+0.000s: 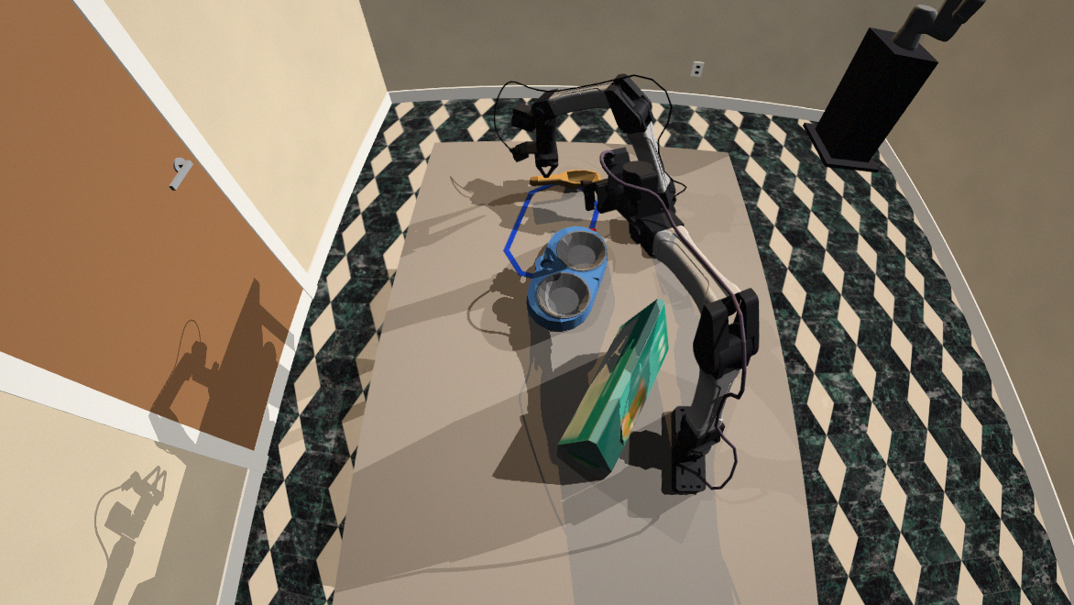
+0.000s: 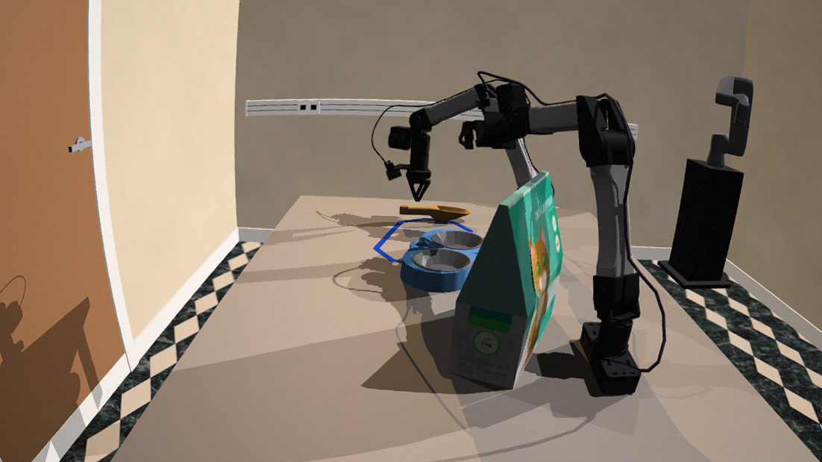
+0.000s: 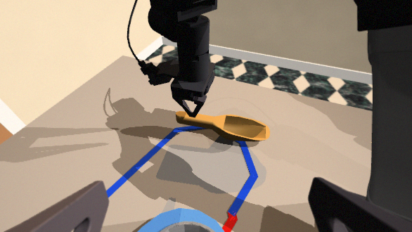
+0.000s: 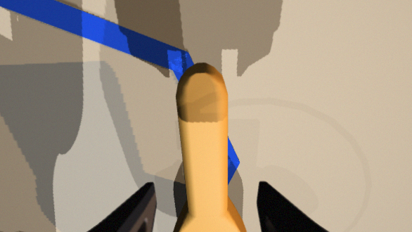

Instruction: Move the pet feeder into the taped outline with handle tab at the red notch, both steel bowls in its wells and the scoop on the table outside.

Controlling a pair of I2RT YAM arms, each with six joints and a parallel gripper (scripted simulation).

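Pet feeder [image 1: 557,324] [image 2: 432,281] [image 3: 181,213] sits partly off the taped outline [image 1: 518,219] [image 2: 388,234] [image 3: 155,151] [image 4: 93,26]; left hand [image 1: 589,196] [image 2: 466,135] [image 3: 208,180] wide, keep clear; right hand [image 1: 546,172] [image 2: 417,198] [image 3: 192,115] [image 4: 207,183] part-open, empty above scoop [image 1: 575,178] [image 2: 442,213] [image 3: 200,119] [image 4: 207,158]; I'd centre on its handle, descend straight, close, then lift.

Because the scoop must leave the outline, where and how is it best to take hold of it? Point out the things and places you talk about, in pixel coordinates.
Probably grip the scoop [image 1: 564,178] [image 2: 434,212] [image 3: 225,125] [image 4: 207,158] by its narrow straight handle, from above, fingers on its two long sides. The handle is slimmer than the wide, hollow bowl end and looks raised off the table.
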